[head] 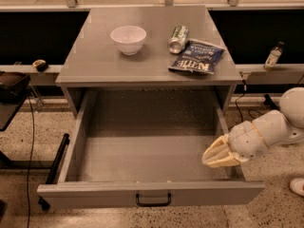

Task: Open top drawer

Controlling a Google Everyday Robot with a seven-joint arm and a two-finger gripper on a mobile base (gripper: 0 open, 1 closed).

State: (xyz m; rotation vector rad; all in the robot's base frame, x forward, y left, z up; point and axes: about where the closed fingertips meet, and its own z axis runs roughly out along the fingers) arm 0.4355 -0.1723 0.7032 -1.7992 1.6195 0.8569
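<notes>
Grey top drawer [85, 195]: pulled well out of the cabinet, front panel towards the camera, its interior bare as far as I can see.
Handle [153, 200]: small black bar at the centre of the front panel, and the obvious place to take hold.
Gripper [217, 154]: low at the drawer's right side, over the side wall near the front corner and well apart from the handle. I cannot say whether it touches the wall.
Grip state: whether it is clenched or released I cannot tell from this view; I see nothing held in it.
Handling: I judge a stiff, boxy panel that runs on slides – light enough when empty, but a pull off-centre (say, at the side wall) could skew it. The bar looks thin and smooth, so a hook-and-pull there needs a square approach.
Progress: by my reading the drawer looks open already – little travel seems left.
Cabinet top [95, 61]: a white bowl [128, 38], a can [178, 38] lying on its side, and a blue chip bag [197, 58] just beside the can.
</notes>
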